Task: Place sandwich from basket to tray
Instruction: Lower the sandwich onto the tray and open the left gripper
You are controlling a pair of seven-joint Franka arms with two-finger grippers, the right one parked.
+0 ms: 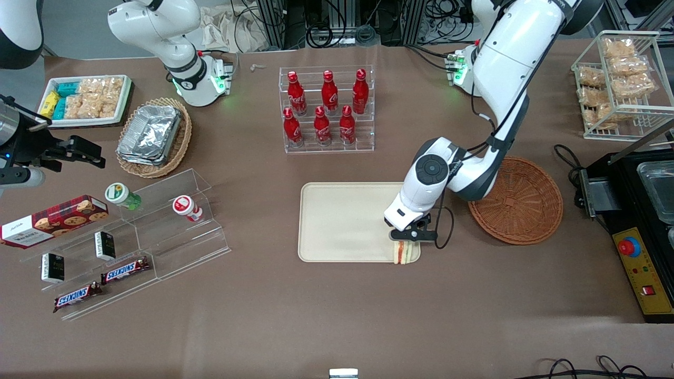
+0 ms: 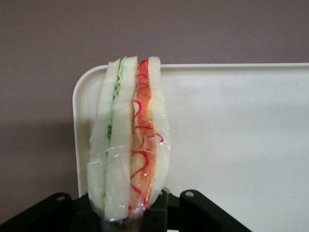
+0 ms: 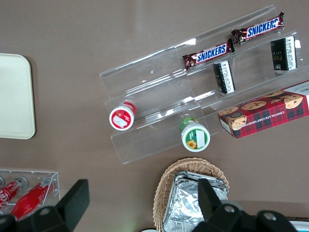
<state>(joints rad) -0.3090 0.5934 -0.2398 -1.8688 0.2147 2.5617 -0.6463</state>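
A robotics lab dressed up as a snack shop. The brown worktop [image 1: 337, 316] carries shop-style displays: a clear rack [image 1: 327, 110] of 6 red cola bottles, clear stepped shelves [image 1: 131, 237] with Snickers bars [image 1: 125, 270] and a cookie box [image 1: 52, 220], and a wire rack [image 1: 621, 84] of bagged snacks. The lab shows in the aluminium framing and tangled cables [image 1: 337, 26] at the worktop's edge, the white arm bases bolted on with green lights [image 1: 218, 81], and a control box with a red stop button [image 1: 629, 246].

White arm [image 1: 505, 58], black pincer [image 1: 404, 243]
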